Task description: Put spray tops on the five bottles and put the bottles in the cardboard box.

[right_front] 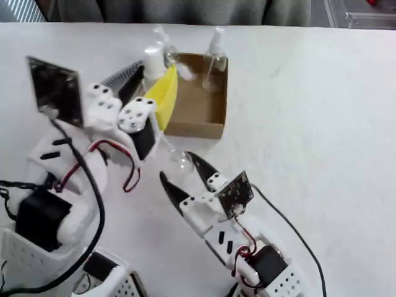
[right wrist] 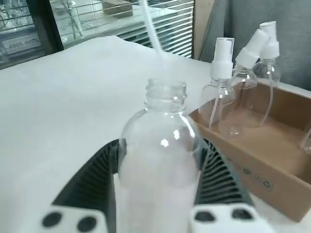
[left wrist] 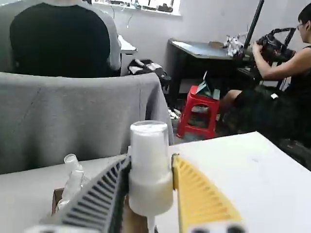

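My left gripper [right_front: 156, 67] [left wrist: 149, 170] is shut on a white spray top [right_front: 153, 62] [left wrist: 149, 165], pinched between its grey and yellow fingers beside the cardboard box [right_front: 198, 108] [right wrist: 272, 165]. The top's thin dip tube [right wrist: 151, 26] hangs down over the neck of a clear, uncapped bottle [right_front: 181, 162] [right wrist: 160, 165]. My right gripper [right_front: 176, 166] [right wrist: 160, 145] is shut on that bottle, holding it upright on the table just in front of the box. Four bottles with spray tops [right wrist: 221, 92] [right_front: 216, 55] stand inside the box.
The left arm's body and cables [right_front: 93, 161] lie left of the box. White table [right_front: 309, 124] stretches to the right. A grey chair back [left wrist: 73, 116] stands behind the table's far edge.
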